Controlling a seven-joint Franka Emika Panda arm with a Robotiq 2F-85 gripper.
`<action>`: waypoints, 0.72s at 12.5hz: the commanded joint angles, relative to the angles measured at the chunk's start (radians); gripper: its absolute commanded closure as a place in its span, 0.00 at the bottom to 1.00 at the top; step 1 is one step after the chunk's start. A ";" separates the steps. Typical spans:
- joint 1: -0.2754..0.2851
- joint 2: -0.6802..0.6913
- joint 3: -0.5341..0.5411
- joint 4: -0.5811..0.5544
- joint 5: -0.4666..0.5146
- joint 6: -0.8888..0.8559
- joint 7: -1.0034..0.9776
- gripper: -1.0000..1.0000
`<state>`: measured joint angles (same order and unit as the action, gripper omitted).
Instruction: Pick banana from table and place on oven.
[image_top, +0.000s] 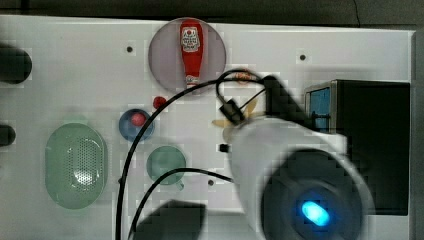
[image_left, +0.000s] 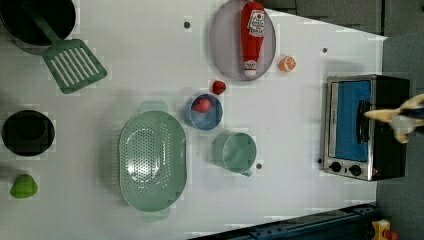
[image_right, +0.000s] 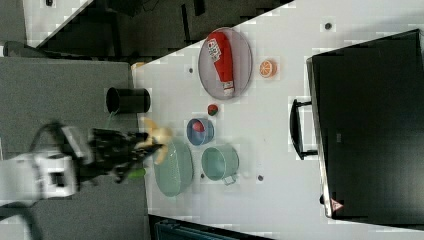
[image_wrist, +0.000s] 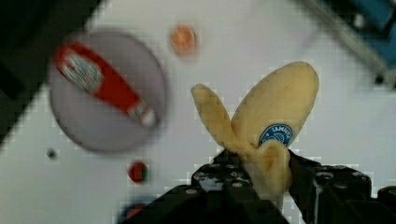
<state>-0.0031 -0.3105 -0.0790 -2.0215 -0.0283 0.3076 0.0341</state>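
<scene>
In the top view we see the banana (image_top: 239, 116) held off the table (image_top: 75, 65), just beside the oven (image_top: 372, 145) on the top view's left. In the left view it only seems to hang over the oven's black top, long axis pointing toward the door. In the wrist view our gripper (image_wrist: 261, 179) is clamped on its stem end, so we judge a move across to the oven and a lowering remain.

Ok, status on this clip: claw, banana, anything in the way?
Claw shut on banana, lifted off the table. Oven top bare, not reached yet. Nothing blocking that I can see.
</scene>
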 joint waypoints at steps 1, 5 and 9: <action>-0.035 0.085 -0.102 0.035 -0.004 -0.114 -0.055 0.71; -0.053 0.172 -0.285 0.068 -0.045 -0.055 -0.307 0.71; -0.057 0.326 -0.462 0.071 -0.045 0.182 -0.641 0.71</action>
<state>-0.0737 0.0435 -0.5376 -1.9590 -0.0840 0.4707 -0.4519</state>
